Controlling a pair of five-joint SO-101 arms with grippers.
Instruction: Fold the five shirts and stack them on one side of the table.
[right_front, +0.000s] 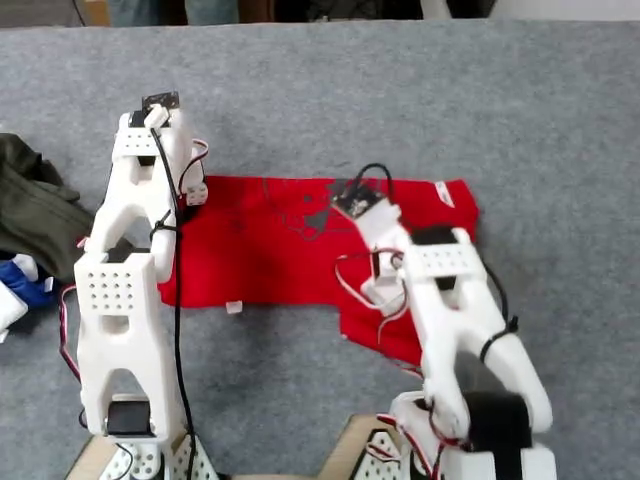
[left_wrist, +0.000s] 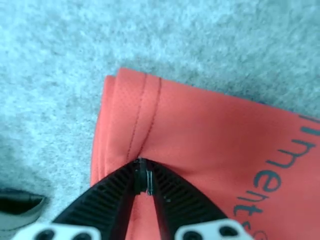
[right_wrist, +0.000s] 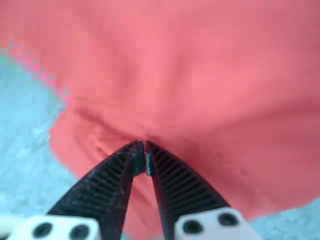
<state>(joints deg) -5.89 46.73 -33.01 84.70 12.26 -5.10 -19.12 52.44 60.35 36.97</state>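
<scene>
Left gripper (left_wrist: 143, 176): jaws closed tip to tip, pinching a small pucker of the red shirt (right_front: 270, 250) just inside its stitched hem (left_wrist: 142, 115); a crease runs from the hem straight into the tips, so it appears to have cloth in hand, not just to rest on it. Right gripper (right_wrist: 144, 156): jaws likewise closed, with folds of red cloth converging on the tips; judged to be holding the shirt too. Position, high view: the shirt lies flat on the grey table (right_front: 520, 120), long axis running side to side across the front of both arms. The left gripper sits at the shirt's left end, at the far corner away from the arm bases; the right gripper sits near the middle of the shirt's length, toward the near edge. The holds are therefore not on the same long edge, with much of the shirt lying beyond the right gripper, away from the bases. Judgement: the next fold turns on this, the far edge to stay in place while the right gripper works the near flap. Right end of the shirt has no hold and may lag. A pile of clothes (right_front: 35, 215) sits at the table's left edge, nearer the left arm.
</scene>
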